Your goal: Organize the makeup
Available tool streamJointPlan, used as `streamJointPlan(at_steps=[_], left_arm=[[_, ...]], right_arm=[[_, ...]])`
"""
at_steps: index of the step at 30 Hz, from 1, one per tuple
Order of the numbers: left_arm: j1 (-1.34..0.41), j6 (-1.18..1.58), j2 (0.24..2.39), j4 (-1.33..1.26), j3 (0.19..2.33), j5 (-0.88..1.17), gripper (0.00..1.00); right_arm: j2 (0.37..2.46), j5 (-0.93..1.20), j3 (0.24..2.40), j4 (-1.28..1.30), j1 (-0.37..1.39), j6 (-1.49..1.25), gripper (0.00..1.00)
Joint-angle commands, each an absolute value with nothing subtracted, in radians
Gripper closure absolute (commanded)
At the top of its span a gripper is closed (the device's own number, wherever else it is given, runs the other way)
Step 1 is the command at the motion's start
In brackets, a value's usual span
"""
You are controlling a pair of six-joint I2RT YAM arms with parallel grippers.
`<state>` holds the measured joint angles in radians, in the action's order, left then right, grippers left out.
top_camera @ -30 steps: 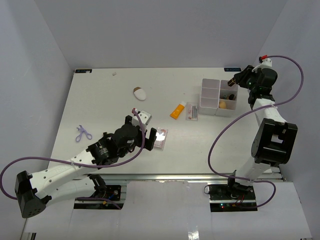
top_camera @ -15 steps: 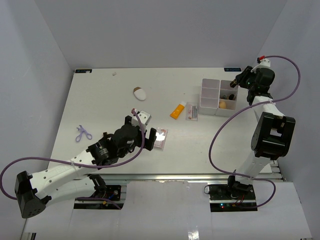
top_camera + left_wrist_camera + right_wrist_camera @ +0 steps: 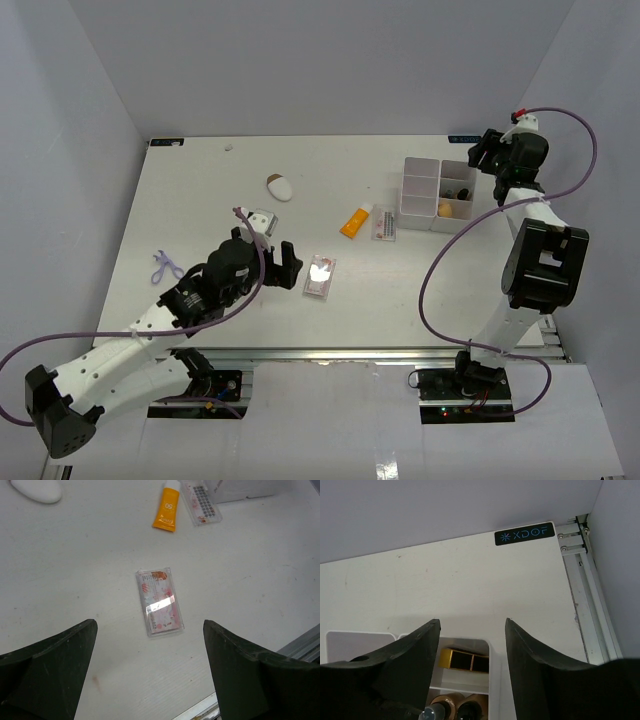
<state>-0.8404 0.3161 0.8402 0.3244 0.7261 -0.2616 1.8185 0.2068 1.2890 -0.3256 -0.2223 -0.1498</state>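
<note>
Both grippers open, the right one over the white box

The right gripper (image 3: 472, 622) hangs with its fingers apart and holds nothing. Just under it, in the far right compartment of the white box (image 3: 420, 200), lies a tan dark-capped bottle (image 3: 462, 660). In the near right compartment rests a tan sponge (image 3: 445, 208). The left gripper (image 3: 149, 623) is spread wide, also with nothing in it, above a clear-pink palette (image 3: 160, 601) that lies flat on the table (image 3: 75, 555). Farther out, the orange white-capped tube (image 3: 168, 507) and a second palette (image 3: 201, 502) lie side by side near the box. The white-and-brown oval piece (image 3: 281, 186) lies well apart, to their left.
</note>
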Motion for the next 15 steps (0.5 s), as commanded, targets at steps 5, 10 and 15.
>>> streamJointPlan(at_steps=[5, 10, 15], left_arm=[[-0.696, 0.511, 0.822, 0.486, 0.78, -0.176, 0.02], [-0.603, 0.619, 0.804, 0.64, 0.809, -0.208, 0.09], [-0.478, 0.634, 0.837, 0.742, 0.801, -0.216, 0.15]], right_arm=[[1.476, 0.56, 1.15, -0.167, -0.234, -0.011, 0.32], [1.315, 1.326, 1.064, 0.353, -0.199, 0.292, 0.32], [1.21, 1.392, 0.94, 0.539, -0.131, 0.501, 0.33]])
